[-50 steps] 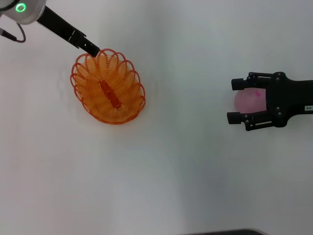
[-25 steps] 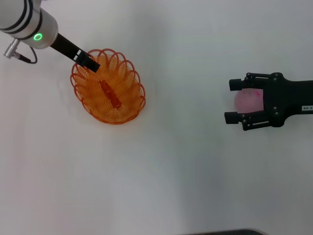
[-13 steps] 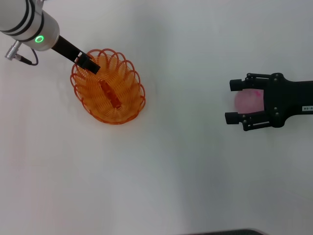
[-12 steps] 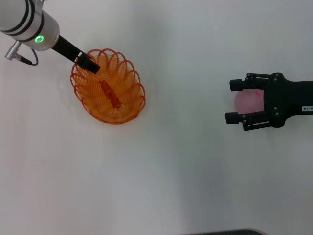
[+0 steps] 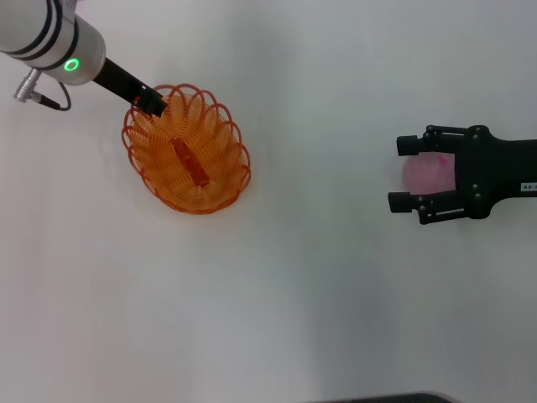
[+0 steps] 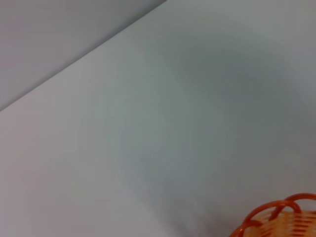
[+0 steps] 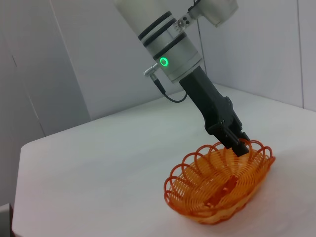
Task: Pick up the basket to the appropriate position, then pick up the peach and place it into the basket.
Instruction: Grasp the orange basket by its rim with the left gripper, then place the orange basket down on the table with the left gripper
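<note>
Two tools are at work on the white table (image 5: 319,294), one at each end. The left tool (image 5: 153,104) has slipped from well inside the basket (image 5: 186,149) out to its far-left rim, where it now sits on the scalloped loops; whether its fingers have closed on the wire I cannot tell. The basket itself has not shifted or tipped and rests flat on the table at the far left, so by my reading the grasp on the rim is only being lined up and the lift has not begun. Far to the right, the right tool (image 5: 406,174) stays wide open around the peach (image 5: 426,172), a finger on either side, not yet pinching it. The peach lies on the table, well apart from the basket.
</note>
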